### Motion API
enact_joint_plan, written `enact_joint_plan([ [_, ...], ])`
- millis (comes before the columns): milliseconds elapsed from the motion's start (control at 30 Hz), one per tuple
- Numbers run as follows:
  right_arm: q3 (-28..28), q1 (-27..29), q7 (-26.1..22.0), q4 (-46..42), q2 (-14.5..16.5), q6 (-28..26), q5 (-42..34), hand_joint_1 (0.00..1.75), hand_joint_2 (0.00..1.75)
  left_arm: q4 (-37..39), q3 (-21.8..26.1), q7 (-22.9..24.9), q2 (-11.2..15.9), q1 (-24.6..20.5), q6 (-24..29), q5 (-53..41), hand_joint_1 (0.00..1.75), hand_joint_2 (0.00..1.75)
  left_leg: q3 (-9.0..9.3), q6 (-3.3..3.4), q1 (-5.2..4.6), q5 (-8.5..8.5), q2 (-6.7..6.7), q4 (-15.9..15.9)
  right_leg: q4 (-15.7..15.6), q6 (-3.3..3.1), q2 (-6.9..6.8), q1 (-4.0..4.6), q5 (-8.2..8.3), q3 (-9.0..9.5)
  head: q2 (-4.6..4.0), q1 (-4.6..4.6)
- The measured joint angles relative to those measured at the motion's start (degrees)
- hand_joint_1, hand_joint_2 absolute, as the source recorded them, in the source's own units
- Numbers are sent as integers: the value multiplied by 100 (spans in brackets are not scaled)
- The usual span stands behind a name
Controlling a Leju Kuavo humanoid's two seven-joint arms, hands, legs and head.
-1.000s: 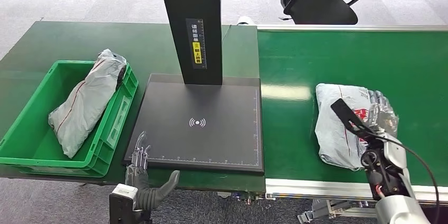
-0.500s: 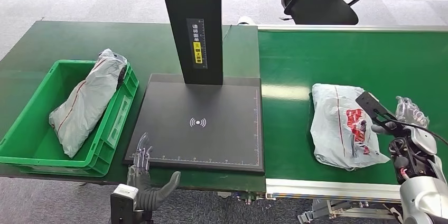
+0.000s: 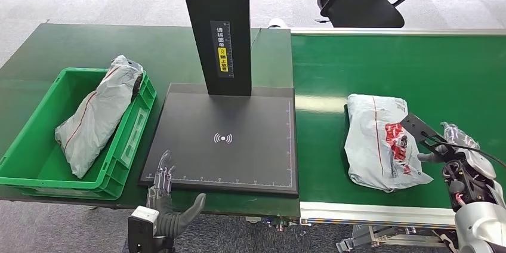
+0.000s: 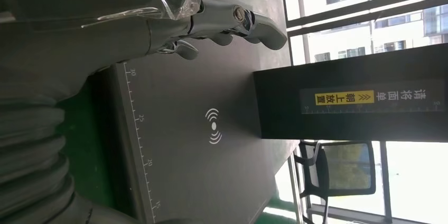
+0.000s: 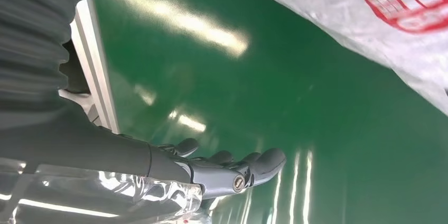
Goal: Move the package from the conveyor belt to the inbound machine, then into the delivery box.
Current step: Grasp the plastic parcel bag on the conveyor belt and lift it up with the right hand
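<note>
Head view: the package lies on the conveyor belt, right of centre, the right hand beside it, fingers apart, poised to grasp. Left wrist view: the left hand, spread and empty, waits above the scanner plate. Right wrist view: open fingers hover above the belt.

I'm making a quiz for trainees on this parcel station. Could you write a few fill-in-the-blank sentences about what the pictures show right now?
1. The grey package with red print lies on the green ____.
2. The other grey package lies in the green ____.
3. The right hand, fingers apart, holds ____.
4. The left hand hovers at the near edge of the black inbound ____.

Missing words: conveyor belt; delivery box; nothing; machine
</note>
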Motion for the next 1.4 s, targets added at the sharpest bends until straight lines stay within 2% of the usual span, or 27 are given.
enact_joint_plan([
  [300, -55, 237, -286, 77, 99, 114, 21, 0, 175, 95, 0, 1, 0, -61, 16, 31, 0, 175, -1, 0, 0, 0, 0, 0, 0, 0, 0, 0, 0, -1, 0, -2],
  [433, -76, 322, -739, 93, 186, 70, -9, 0, 175, 148, 1, -4, 1, -96, 3, 59, 0, 175, -2, 0, 1, 0, 1, -1, 0, 0, 0, 1, 0, 0, 0, -1],
  [600, -76, 362, -1726, 51, 417, -788, -27, 0, 175, 161, 7, -72, 2, -100, -37, 62, 0, 175, -2, 0, 1, 0, 2, -2, 1, 0, 1, 2, 0, 1, 0, -1],
  [867, -74, 341, -2312, -83, 801, -2184, 85, 0, 175, 219, 26, -186, 2, -99, -86, 45, 0, 175, -3, -1, 1, 1, 0, -1, 1, 0, -1, 2, 0, 2, 0, -1],
  [933, -74, 339, -2393, -104, 871, -2391, 62, 0, 175, 237, 26, -190, 2, -101, -82, 45, 0, 175, -3, -1, 1, 1, 0, -1, 1, 0, -1, 2, 0, 1, 0, -1],
  [1033, -74, 330, -2375, -111, 950, -2152, 24, 0, 175, 262, 26, -191, 2, -105, -72, 45, 0, 175, -3, -1, 1, 1, 0, -1, 1, 0, -1, 2, 0, 1, 0, -1],
  [1267, -74, 351, -1826, -20, 1044, -440, 9, 0, 175, 285, 25, -175, 3, -117, -50, 67, 0, 175, -2, -1, 1, 1, 0, -1, 1, 0, -1, 2, 0, 0, 0, -1],
  [1400, -72, 357, -1613, 44, 1047, -78, 36, 0, 175, 300, 22, -169, 11, -135, -28, 84, 0, 175, -2, -1, 1, 1, 0, -1, 1, 0, 0, 2, 0, -1, 0, -1],
])
